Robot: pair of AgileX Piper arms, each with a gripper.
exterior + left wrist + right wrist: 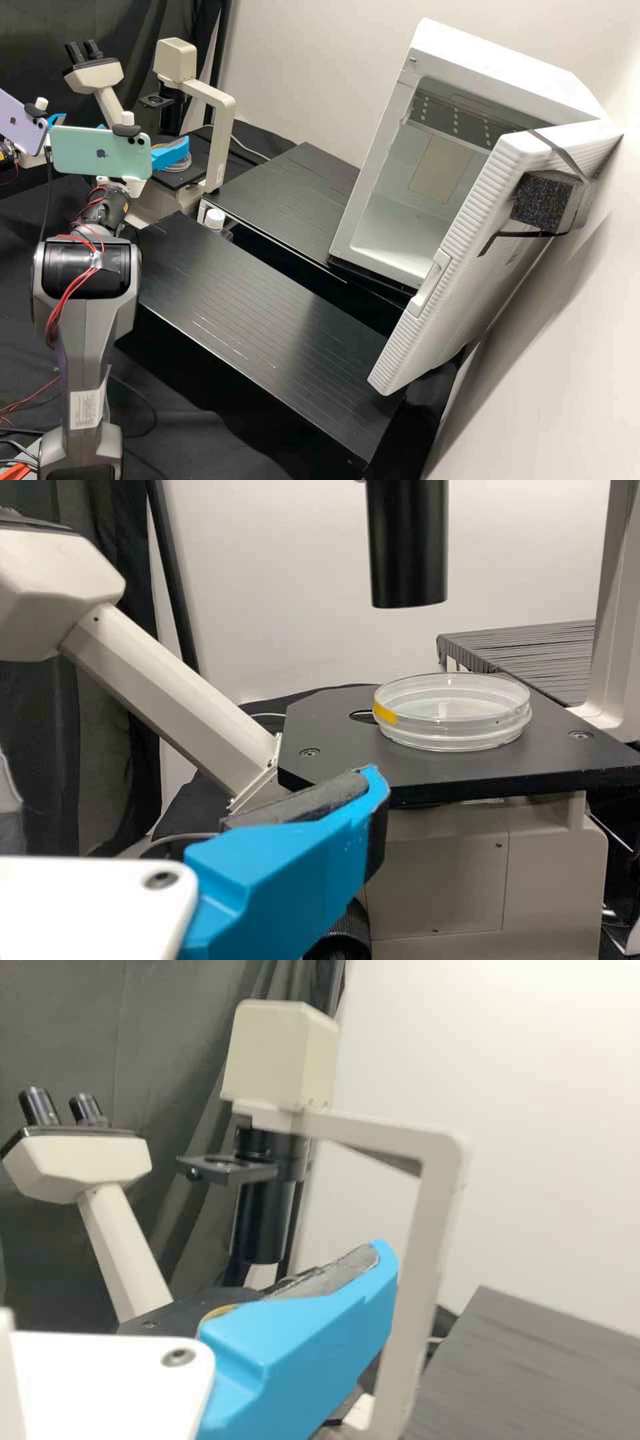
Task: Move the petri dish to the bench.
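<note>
Securing petri dish point(455, 730) on stage point(430, 775), high view's upper left, seemed still to be done; a grasp was needed next. Left tool point(375, 780), right tool point(384, 1255): couldn't tell opening or hold.

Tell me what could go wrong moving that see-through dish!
The dish sits on a raised black plate, so a nudge might slide it off. A black tube hangs above, and lifting too high could bump it. A dark gap runs beside the bench, so the dish might fall if set too near.
</note>
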